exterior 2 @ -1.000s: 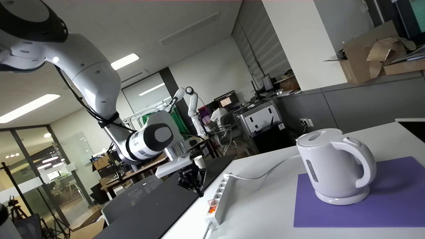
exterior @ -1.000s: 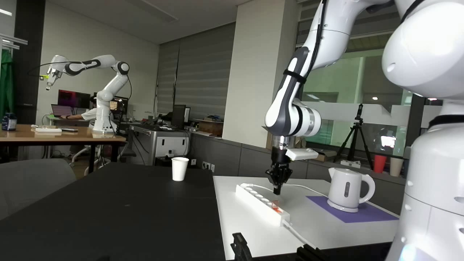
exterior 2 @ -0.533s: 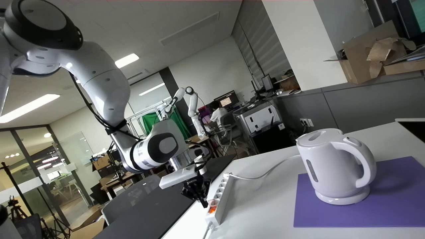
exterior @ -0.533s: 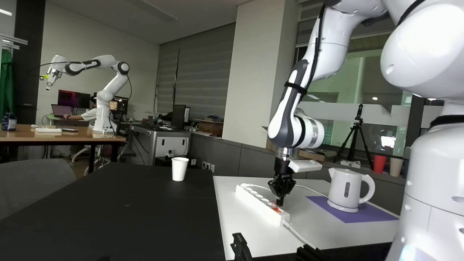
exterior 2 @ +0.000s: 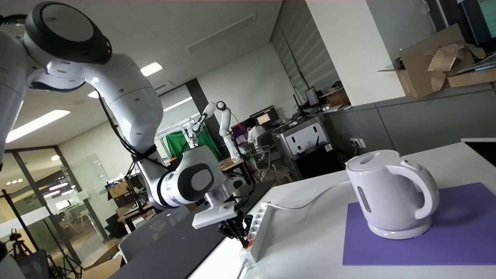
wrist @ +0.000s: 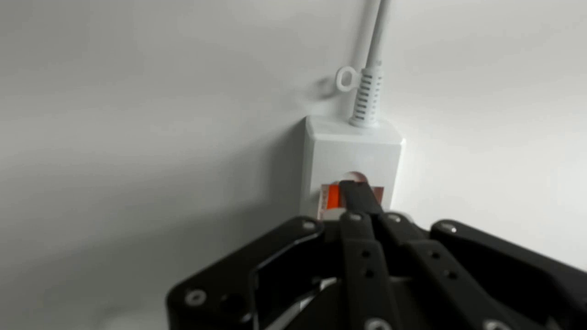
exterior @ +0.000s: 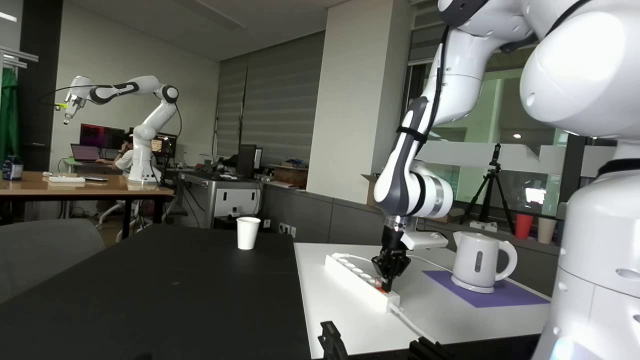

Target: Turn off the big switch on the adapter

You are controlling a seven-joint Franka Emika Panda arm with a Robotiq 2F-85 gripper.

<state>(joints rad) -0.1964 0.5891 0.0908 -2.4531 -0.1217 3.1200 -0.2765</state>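
Hand closed, pointing down over red switch on adapter.

A flat black table stands beside a smooth white table. Behind rise grey banded blinds, a broad cream pillar and a large glass window. In an exterior view, a long white rectangular ceiling light glows.

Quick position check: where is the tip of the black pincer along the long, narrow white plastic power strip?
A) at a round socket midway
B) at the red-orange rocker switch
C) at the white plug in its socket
B: in the wrist view the tip of the pincer partly covers the red-orange rocker switch, near one end of the power strip.
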